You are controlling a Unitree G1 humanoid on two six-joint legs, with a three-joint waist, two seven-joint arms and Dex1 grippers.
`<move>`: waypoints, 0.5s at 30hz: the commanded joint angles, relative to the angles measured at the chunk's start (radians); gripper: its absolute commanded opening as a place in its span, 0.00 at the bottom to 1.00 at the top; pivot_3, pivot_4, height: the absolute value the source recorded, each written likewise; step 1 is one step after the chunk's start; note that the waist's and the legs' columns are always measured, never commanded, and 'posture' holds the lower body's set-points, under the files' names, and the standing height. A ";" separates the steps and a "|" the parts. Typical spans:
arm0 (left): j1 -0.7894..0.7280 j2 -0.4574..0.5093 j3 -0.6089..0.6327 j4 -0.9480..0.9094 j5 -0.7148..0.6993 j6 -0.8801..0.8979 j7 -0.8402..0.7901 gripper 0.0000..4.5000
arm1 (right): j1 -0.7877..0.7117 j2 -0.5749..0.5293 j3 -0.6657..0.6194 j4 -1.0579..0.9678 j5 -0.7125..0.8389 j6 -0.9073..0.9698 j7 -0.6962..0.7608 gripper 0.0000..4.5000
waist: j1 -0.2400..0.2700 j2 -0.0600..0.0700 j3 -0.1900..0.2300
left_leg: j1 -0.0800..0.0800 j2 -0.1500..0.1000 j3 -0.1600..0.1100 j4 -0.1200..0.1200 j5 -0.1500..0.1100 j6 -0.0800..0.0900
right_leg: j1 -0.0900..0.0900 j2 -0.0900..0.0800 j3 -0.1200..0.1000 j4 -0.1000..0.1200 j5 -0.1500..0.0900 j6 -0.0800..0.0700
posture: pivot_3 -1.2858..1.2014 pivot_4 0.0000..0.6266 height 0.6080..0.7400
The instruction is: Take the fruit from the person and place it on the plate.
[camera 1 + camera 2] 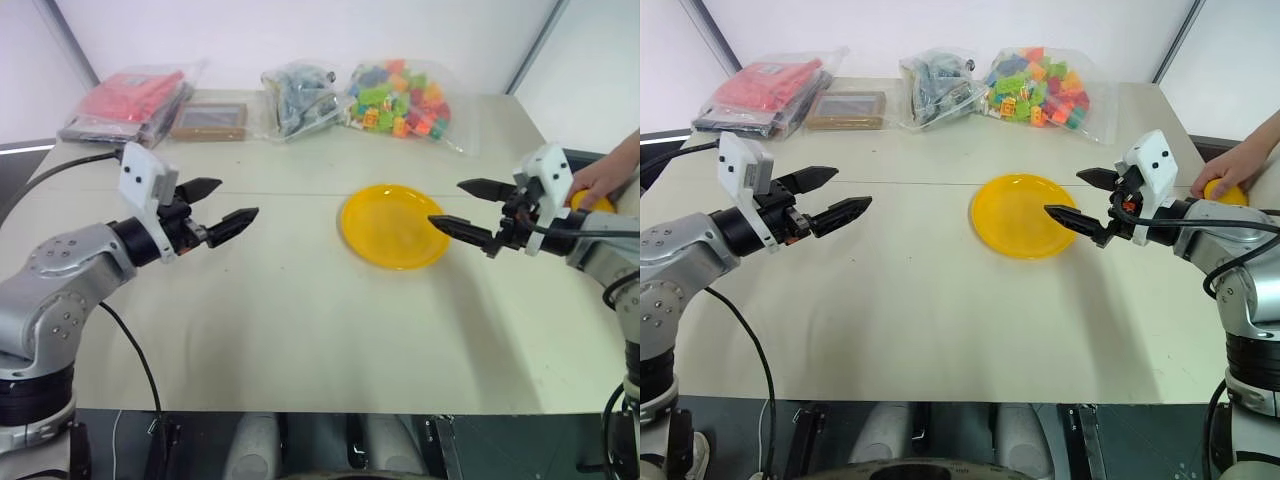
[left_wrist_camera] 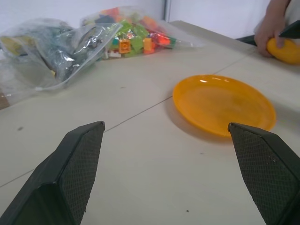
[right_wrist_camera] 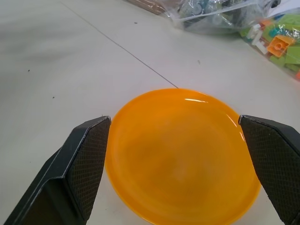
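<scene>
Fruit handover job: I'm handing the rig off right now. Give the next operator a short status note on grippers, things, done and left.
Left gripper: open, empty, above the table's left side.
Right gripper: open, empty, fingers at the plate's right edge.
Plate: bare, at mid-table.
Fruit: under the person's hand at the table's right edge, behind the right gripper.
Done: nothing yet.
Left: take the fruit from the person, probably with the right gripper, and set it on the plate.
</scene>
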 commanded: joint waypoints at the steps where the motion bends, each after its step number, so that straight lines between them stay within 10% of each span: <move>1: -0.017 0.008 0.008 -0.024 -0.005 -0.012 -0.002 0.98 | -0.016 0.002 -0.019 -0.038 0.021 -0.002 -0.006 1.00 | 0.000 0.000 0.000 | 0.000 0.000 0.000 0.000 0.000 0.000 | 0.000 0.000 0.000 0.000 0.000 0.000 | 0.52 0.24 0.93; 15: -0.022 0.007 0.000 -0.022 -0.003 -0.013 -0.002 0.98 | -0.017 0.007 -0.013 -0.041 0.025 -0.001 -0.013 1.00 | 0.000 0.000 0.000 | 0.000 0.000 0.000 0.000 0.000 0.000 | 0.000 0.000 0.000 0.000 0.000 0.000 | 0.52 0.24 0.93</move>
